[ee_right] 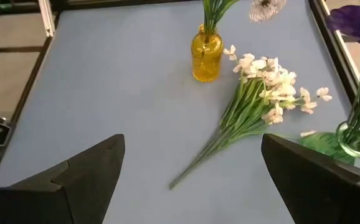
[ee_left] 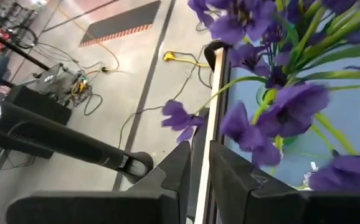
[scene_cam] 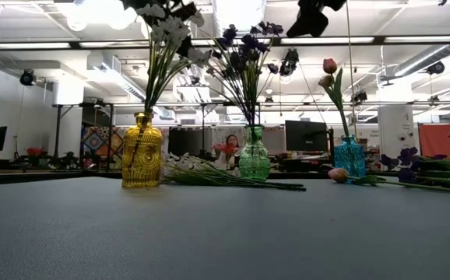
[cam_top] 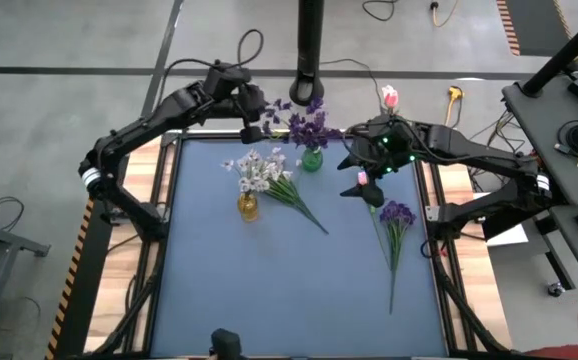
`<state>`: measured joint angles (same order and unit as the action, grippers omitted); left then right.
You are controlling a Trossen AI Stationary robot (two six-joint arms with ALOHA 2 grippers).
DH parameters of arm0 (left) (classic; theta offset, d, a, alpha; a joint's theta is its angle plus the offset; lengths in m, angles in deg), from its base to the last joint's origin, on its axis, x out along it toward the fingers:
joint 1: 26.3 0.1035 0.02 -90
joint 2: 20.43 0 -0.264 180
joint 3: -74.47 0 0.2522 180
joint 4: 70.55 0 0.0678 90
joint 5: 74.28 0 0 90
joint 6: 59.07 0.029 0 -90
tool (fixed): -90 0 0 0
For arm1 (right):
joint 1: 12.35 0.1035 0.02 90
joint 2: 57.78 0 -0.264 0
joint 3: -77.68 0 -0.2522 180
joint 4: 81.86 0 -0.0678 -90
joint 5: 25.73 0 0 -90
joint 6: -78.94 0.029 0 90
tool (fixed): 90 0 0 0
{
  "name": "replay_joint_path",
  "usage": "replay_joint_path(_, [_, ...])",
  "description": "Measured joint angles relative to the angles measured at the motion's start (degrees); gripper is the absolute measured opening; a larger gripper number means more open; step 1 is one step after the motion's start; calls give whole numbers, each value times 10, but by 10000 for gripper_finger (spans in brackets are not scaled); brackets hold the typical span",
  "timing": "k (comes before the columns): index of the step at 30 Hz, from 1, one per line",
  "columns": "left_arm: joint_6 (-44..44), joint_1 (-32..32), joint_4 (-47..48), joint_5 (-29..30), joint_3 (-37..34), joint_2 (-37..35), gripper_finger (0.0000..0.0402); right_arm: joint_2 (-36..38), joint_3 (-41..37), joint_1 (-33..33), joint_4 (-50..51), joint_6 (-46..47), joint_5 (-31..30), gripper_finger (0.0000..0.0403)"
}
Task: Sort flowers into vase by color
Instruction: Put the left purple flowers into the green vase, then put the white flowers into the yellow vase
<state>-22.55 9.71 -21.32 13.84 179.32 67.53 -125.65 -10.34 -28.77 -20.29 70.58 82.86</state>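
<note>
Left arm finishing at the green vase; right arm readying for the next sprig

The left gripper is sitting nearly closed by the purple flowers in the green vase, holding nothing I can make out; the right gripper is hanging wide open above the pink bud lying on the table; white sprigs are lying beside the yellow vase, a purple sprig nearer the right edge; gripping low on the stem should be keeping blossoms clear of the vase mouth.

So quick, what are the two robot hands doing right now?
Left gripper: shut, by the purple flowers in the green glass vase; nothing visibly held.
Right gripper: open, empty.
</note>
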Motion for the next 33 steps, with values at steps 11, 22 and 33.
replay_joint_path(11, [-31, -45, 32, 85, 0, -107, 42, 25, -23, 62, 23, 107, -147, 370])
replay_joint_path(22, [-114, -249, 79, 174, 0, -169, 42, 31, -115, 174, 30, 259, -253, 370])
replay_joint_path(33, [-371, -493, 212, 253, -1, -140, 42, 13, -302, 218, -194, 319, -303, 370])
